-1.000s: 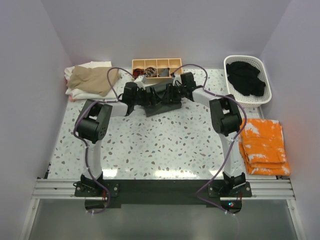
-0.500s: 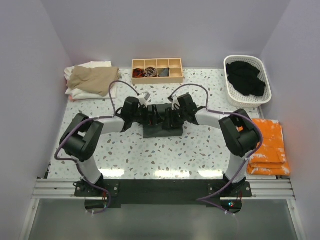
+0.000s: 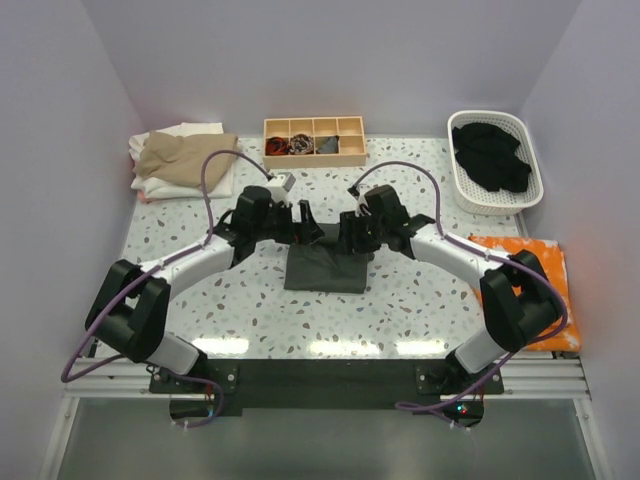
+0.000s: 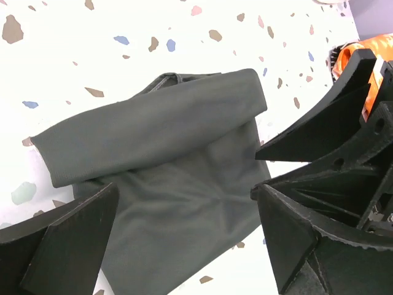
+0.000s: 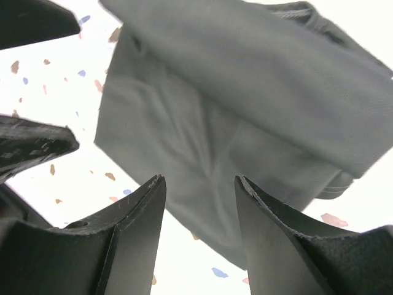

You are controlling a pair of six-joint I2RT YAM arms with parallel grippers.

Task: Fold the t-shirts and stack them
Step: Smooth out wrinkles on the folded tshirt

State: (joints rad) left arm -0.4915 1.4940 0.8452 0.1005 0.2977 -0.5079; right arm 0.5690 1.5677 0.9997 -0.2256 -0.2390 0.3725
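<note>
The folded charcoal t-shirt (image 3: 325, 272) is lying at the middle of the surface (image 3: 400, 300), with the left end effector (image 3: 308, 234) and right end effector (image 3: 350, 240) hovering over its far edge, fingers spread, gripping nothing.

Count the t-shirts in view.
5: charcoal shirt at centre, tan shirt atop white shirt far left, black shirt in basket, orange shirt at right edge; more may lie hidden beneath.

The left claw (image 3: 308, 232) and right claw (image 3: 350, 238) hang close together over the charcoal t-shirt (image 3: 325, 272). Bare desk (image 3: 410, 300) flanks it. A wooden box (image 3: 313, 157), basket (image 3: 490, 207) and shirt stack (image 3: 180, 160) line the far edge.
</note>
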